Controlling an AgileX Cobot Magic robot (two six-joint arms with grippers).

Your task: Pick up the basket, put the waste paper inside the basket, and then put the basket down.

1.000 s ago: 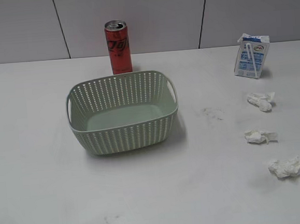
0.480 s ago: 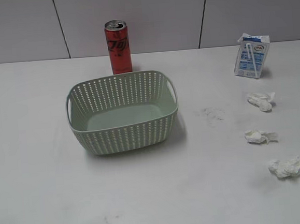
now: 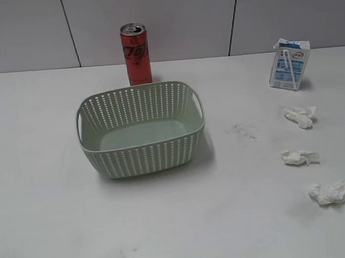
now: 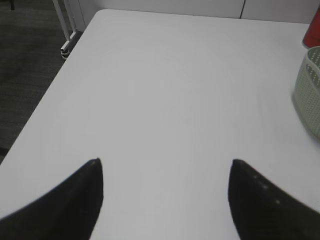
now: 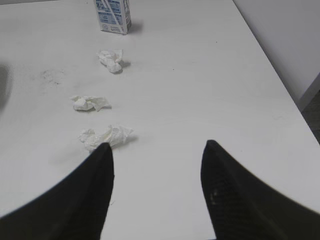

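Observation:
The sage-green basket [image 3: 140,130] stands empty on the white table, left of centre; its corner shows at the right edge of the left wrist view [image 4: 310,90]. Three white paper wads lie in a row at the right: far [image 3: 300,116], middle [image 3: 298,157], near [image 3: 334,192]. The right wrist view shows them too: far [image 5: 111,60], middle [image 5: 90,103], near [image 5: 107,136]. My left gripper [image 4: 165,162] is open and empty over bare table left of the basket. My right gripper [image 5: 157,145] is open and empty; its left fingertip overlaps the near wad's edge in the picture. Neither gripper shows in the exterior view.
A red drink can [image 3: 135,54] stands just behind the basket. A blue-and-white carton [image 3: 289,64] stands behind the wads, also in the right wrist view [image 5: 113,15]. The table's left edge [image 4: 45,100] and right edge [image 5: 280,85] drop to the floor.

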